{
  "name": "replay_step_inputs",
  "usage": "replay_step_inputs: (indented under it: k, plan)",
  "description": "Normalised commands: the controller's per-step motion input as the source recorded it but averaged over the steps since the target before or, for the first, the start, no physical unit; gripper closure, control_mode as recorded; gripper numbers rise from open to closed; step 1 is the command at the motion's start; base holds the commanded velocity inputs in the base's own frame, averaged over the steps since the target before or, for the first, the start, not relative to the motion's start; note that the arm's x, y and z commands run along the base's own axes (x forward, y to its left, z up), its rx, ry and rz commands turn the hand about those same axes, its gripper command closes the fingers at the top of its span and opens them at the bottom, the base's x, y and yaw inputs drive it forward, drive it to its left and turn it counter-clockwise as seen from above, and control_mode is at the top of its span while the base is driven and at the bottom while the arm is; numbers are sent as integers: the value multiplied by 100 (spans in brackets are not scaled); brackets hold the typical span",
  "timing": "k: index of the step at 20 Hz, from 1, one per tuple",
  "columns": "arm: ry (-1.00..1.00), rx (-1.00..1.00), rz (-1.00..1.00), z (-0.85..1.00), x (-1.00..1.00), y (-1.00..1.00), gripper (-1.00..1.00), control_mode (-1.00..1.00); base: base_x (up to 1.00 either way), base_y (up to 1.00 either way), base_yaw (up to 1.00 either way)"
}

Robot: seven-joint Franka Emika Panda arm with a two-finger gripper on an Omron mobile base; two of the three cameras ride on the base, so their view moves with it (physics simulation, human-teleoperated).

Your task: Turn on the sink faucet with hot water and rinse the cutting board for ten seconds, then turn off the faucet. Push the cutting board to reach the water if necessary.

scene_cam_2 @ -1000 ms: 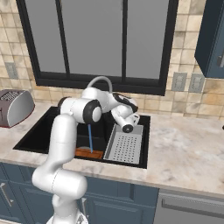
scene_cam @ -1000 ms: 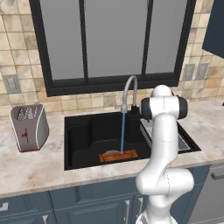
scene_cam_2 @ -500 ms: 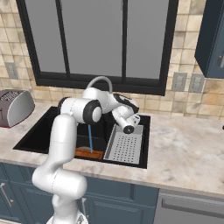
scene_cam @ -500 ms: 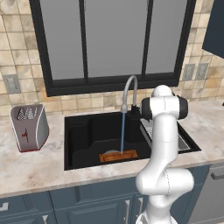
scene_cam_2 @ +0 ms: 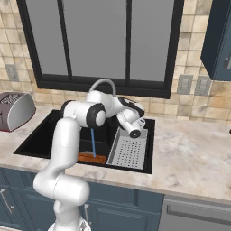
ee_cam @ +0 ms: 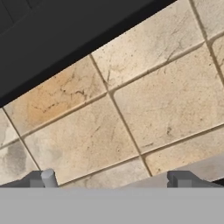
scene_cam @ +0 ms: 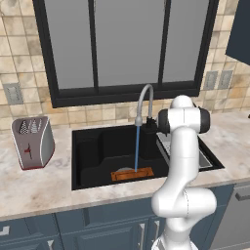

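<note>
Board, one narrow orange-brown strip, lies flat on the floor of the sink, toward the front wall of the left compartment. One thin blue stream of water drops straight from the tip of the single grey faucet and lands on the board near its middle; the right base view shows the same, with the water meeting the board just left of a grey perforated rack that fills the sink's right compartment.

The hand shows in its own camera as two grey fingertips set wide apart, with nothing between them and nothing touching them: it is spread open and holds nothing. It faces tan wall tiles close up, with a black window frame slanting across the top of that view. In the right base view the hand hangs above the back end of the rack, beside the faucet's base; whether it touches the lever cannot be told.

One toaster stands on the desk well left of the sink. Two grey outlets sit side by side on the wall to the right of the window.
</note>
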Motion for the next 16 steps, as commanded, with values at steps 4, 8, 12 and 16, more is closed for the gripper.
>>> replay_step_inputs:
  k: [4,8,12,16]
  plan:
    - [0,0,0,1,-17,-83,-100,-100,0,0,0]
    - [0,0,0,19,-43,-74,-100,-100,0,0,0]
    - [0,0,0,11,-45,-93,-100,-100,0,0,0]
    - [6,0,0,9,-39,-99,-100,-100,0,0,0]
